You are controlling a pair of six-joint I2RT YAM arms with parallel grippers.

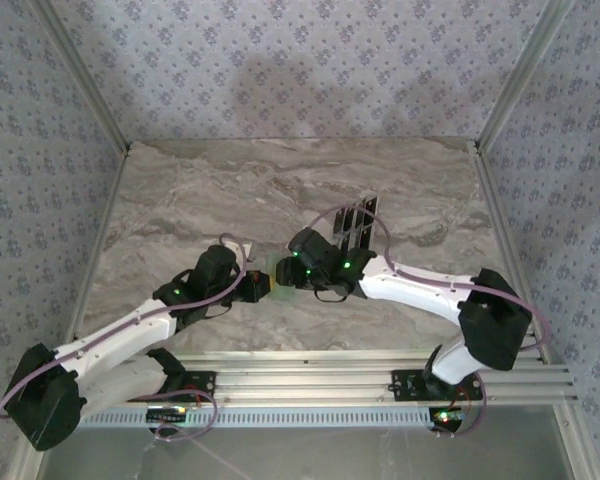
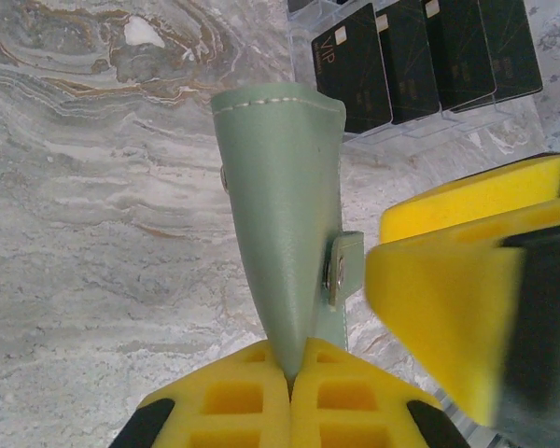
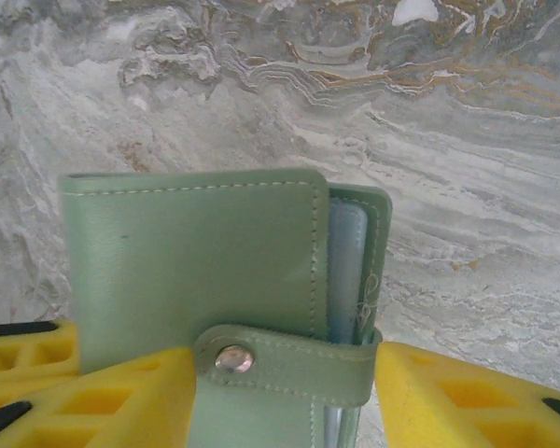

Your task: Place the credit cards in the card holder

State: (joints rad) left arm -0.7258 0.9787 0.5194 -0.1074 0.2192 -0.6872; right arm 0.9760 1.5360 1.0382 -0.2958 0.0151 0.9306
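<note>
Yellow left fingers (image 2: 233, 401) pinch the green card holder (image 2: 280, 205) by its near edge, long axis pointing twelve o'clock; right fingers (image 3: 457, 401) stand spread astride its strap (image 3: 289, 369). Dark cards (image 2: 420, 56) wait at one o'clock, nearer the right fingers

I'm looking at a table (image 1: 200, 190) with a grey-brown marbled top, its veins running mostly from the left edge to the right edge. A little right of its middle, about halfway between the near and far edges, a clear rack (image 2: 429, 129) rests straight on the marble. In it dark cards (image 2: 406, 61) stand side by side, overlapping. I count more than four, and the leftmost is marked VIP.
</note>
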